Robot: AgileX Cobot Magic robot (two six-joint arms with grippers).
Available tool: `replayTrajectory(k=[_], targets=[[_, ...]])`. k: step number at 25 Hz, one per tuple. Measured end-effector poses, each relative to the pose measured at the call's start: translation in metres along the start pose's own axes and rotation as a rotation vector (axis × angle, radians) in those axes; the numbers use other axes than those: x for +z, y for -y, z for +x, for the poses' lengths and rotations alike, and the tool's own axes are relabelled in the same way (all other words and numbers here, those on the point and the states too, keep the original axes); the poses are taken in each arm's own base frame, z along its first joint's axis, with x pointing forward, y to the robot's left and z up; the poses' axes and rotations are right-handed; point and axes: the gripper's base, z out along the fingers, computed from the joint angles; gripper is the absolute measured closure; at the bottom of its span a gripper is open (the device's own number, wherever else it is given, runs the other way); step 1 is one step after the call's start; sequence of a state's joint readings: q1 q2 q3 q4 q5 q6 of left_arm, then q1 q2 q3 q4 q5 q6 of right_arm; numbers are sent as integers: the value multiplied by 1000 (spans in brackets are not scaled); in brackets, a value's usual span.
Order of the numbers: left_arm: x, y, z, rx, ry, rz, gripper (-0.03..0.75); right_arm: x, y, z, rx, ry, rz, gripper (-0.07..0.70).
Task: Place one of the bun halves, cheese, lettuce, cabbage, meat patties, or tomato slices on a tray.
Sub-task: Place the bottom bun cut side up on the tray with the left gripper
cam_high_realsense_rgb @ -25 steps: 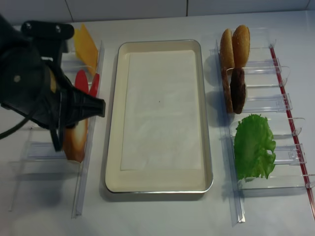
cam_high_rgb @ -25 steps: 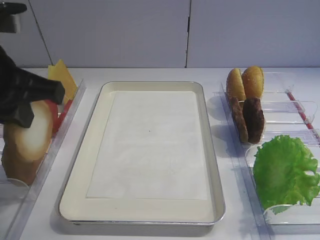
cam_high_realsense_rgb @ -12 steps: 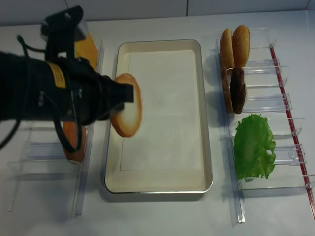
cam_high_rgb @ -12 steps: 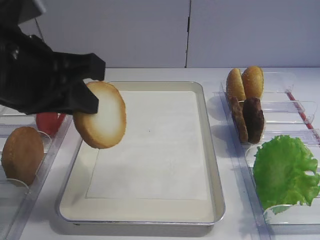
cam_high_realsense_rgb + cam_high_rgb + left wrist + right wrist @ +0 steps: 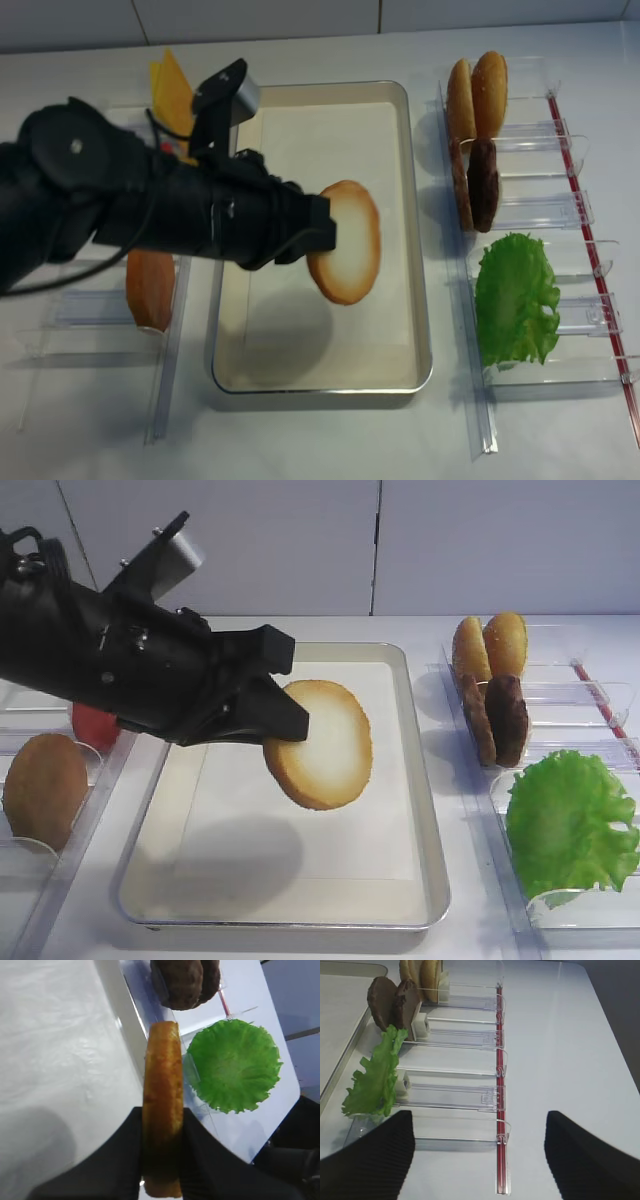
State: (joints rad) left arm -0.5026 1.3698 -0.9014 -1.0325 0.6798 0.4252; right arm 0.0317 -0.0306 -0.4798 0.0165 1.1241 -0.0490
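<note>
My left gripper [image 5: 287, 725] [image 5: 326, 236] [image 5: 162, 1132] is shut on a bun half [image 5: 320, 745] [image 5: 345, 242] [image 5: 162, 1090], pale-faced with a toasted rim. It hangs on edge, tilted, above the middle of the silver tray [image 5: 433, 850] [image 5: 425, 300]. The tray's white liner [image 5: 55, 1055] is bare. My right gripper [image 5: 477, 1157] stands open over the table with nothing between its fingers. In the right holders stand the lettuce [image 5: 570, 820] [image 5: 515, 298] [image 5: 375, 1080] [image 5: 232, 1065] and two meat patties [image 5: 505, 718] [image 5: 482, 185] [image 5: 392, 1002]. Cheese [image 5: 172, 85] and a tomato slice [image 5: 95, 723] stand at the left. The cabbage is out of view.
Clear plastic holders [image 5: 560, 215] line both sides of the tray. Two glossy orange bun halves [image 5: 490, 645] [image 5: 478, 88] stand at the back right. A brown domed bun half [image 5: 42, 790] [image 5: 150, 288] stands in the left holder. My left arm [image 5: 120, 210] reaches over the tray's left rim.
My left gripper lifted the bun half out of the left holder and carried it rightwards to above the middle of the tray. The brown domed bun half stayed behind.
</note>
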Motion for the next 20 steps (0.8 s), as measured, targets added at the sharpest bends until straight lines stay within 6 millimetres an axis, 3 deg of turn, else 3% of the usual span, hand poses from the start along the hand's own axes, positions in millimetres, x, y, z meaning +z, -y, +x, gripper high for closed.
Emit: replayTrajectory(k=[9, 14, 20], targets=[[18, -48, -15, -169, -62, 58, 549, 0, 0, 0, 0, 0, 0, 87], [29, -51, -19, -241, -58, 153, 549, 0, 0, 0, 0, 0, 0, 87], [40, -62, -15, -255, -99, 138, 549, 0, 0, 0, 0, 0, 0, 87]])
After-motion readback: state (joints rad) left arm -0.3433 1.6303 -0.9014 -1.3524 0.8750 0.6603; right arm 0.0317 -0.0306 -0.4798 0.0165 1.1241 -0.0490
